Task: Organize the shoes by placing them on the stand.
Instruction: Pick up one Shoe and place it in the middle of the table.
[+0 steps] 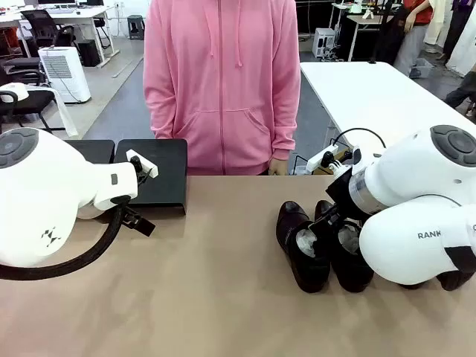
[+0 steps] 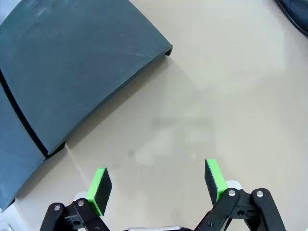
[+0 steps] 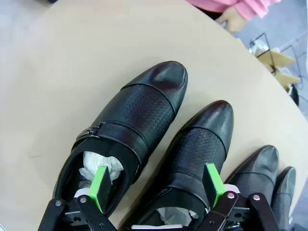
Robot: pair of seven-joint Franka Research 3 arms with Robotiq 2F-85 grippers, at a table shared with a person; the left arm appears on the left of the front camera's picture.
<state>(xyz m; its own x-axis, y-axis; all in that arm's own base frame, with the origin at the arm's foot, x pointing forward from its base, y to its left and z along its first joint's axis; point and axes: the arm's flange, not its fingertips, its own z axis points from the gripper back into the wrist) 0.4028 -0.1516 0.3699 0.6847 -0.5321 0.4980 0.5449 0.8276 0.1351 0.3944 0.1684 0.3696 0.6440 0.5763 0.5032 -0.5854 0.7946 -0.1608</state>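
Far left of the table (image 1: 208,297): the stand (image 1: 160,175) lies flat, matte black, a seam dividing its top in the left wrist view.

Left claw (image 2: 158,185): jaws wide apart, nothing between them, over bare table near the stand's (image 2: 72,62) right near corner.

Centre, far side: a person in a pink hoodie (image 1: 221,82) stands at the table edge, one hand (image 1: 277,166) at the rim.

Right of centre: four shoes (image 3: 130,130) lie side by side on the table, toes pointing far, well apart from the stand. White paper shows in the two leftmost (image 1: 301,245).

Right claw (image 3: 156,186): jaws spread, gripping nothing, poised above those two shoes, one pad over the first shoe's paper, the other over the second. Contact cannot be judged.
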